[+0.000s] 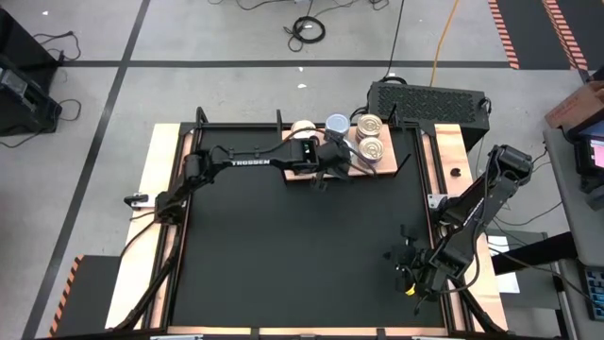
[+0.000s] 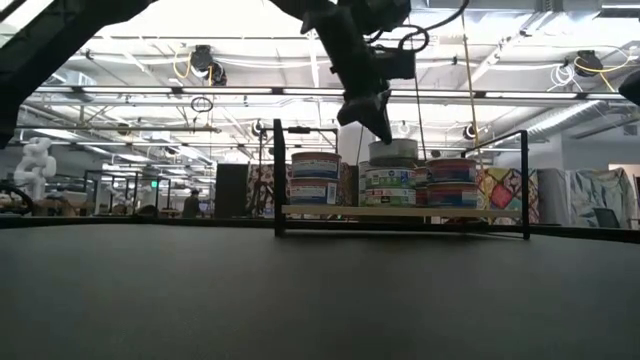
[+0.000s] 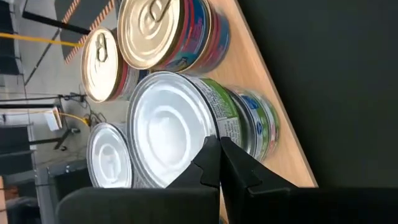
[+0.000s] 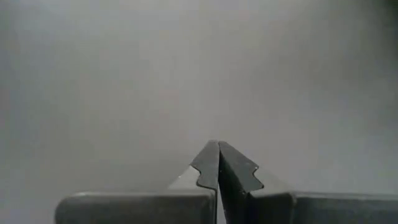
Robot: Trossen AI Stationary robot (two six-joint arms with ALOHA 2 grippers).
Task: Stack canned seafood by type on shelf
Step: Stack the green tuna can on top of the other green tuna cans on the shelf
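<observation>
Canned seafood in small round flat tins stands in short stacks on the light-wood rectangular shelf (image 1: pixel 357 170) with thin black metal posts, which lies at twelve o'clock on the black-matted surface (image 1: pixel 302 246), against its far edge. Seen from above, a cream-topped stack (image 1: pixel 304 127) is at the shelf's nine o'clock end, a pale blue-silver-topped stack (image 1: pixel 337 124) comes next, and two gold-brass-topped stacks with pull tabs (image 1: pixel 370 137) fill the three o'clock end. The left gripper (image 1: pixel 323 176) hangs just off the shelf's six o'clock edge, its jaws pressed together on nothing; from its wrist the closed tips sit close over the silver lid of a green-labelled tin (image 3: pixel 168 124), though whether they touch it is hard to judge. The right gripper (image 1: pixel 404 272) waits at about four o'clock on the surface, well apart from the shelf, jaws likewise closed and empty.
</observation>
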